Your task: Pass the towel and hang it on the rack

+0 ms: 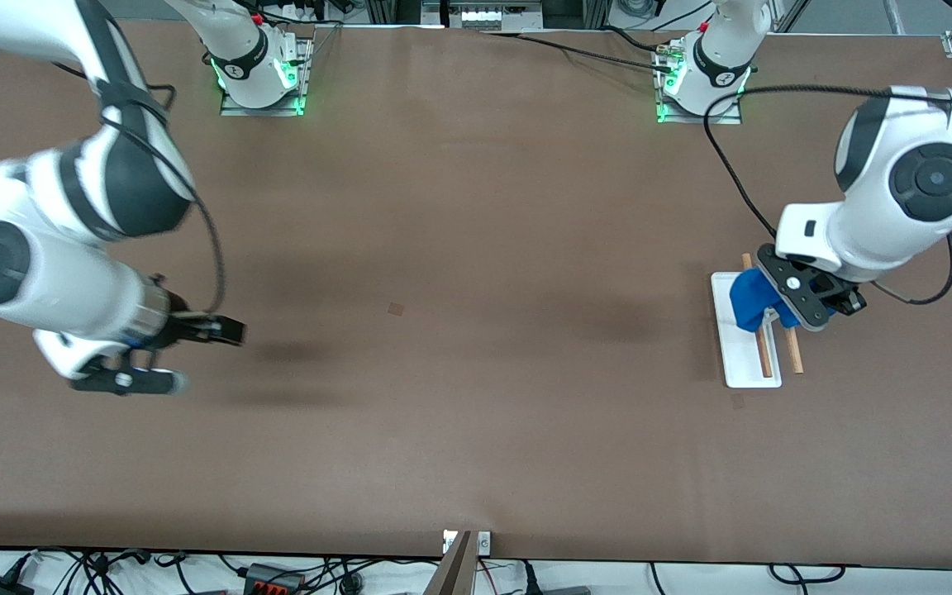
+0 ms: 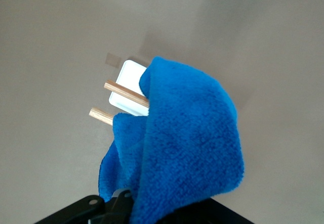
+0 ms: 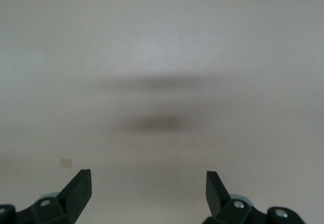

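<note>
We hold the towel [image 1: 750,302] tight in our left gripper [image 1: 806,304] over the rack [image 1: 742,357], and should let it down evenly across both rods before letting go, while our right gripper [image 1: 183,355] waits with fingers wide apart over the table [image 1: 459,248] at the right arm's end.

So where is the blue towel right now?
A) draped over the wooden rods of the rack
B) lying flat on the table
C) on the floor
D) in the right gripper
A: the towel hangs over the rack's two wooden rods, with the left gripper right at it.
</note>
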You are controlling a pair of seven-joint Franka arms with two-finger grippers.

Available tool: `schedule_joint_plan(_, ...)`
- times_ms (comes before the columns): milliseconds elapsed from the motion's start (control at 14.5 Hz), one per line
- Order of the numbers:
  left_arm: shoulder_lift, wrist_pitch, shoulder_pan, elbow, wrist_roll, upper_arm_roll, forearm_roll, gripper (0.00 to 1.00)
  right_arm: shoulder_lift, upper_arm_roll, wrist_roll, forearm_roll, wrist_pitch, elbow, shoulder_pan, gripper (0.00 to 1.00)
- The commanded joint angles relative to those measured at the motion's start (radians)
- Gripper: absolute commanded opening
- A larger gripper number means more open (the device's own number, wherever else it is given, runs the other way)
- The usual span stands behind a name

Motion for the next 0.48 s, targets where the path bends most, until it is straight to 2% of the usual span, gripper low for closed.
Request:
schedule_joint_plan(0,0.026,0.051,0.035,0.000,0.013,-0.004,0.025,0.01,-0.092,0.004,-0.050,0.002,-0.033,-0.016,-0.078,1.00)
schedule_joint_plan(69,0.025,0.071,0.046,-0.019,0.013,-0.006,0.027,0.01,-0.116,-0.014,-0.101,0.002,-0.034,-0.018,-0.078,1.00)
schedule_joint_plan(138,0.025,0.093,0.049,-0.034,0.013,-0.004,0.025,0.01,-0.126,-0.061,-0.137,0.008,-0.036,-0.018,-0.072,1.00)
schedule_joint_plan(206,0.025,0.108,0.058,-0.049,0.013,-0.004,0.025,0.01,-0.136,-0.121,-0.176,0.025,-0.037,-0.018,-0.050,1.00)
schedule_joint_plan(344,0.019,0.146,0.083,-0.089,0.013,-0.004,0.027,0.01,-0.182,-0.288,-0.298,0.098,-0.040,-0.018,0.021,1.00)
schedule_joint_plan(413,0.011,0.171,0.094,-0.112,0.013,-0.004,0.033,0.01,-0.198,-0.337,-0.338,0.127,-0.042,-0.018,0.036,1.00)
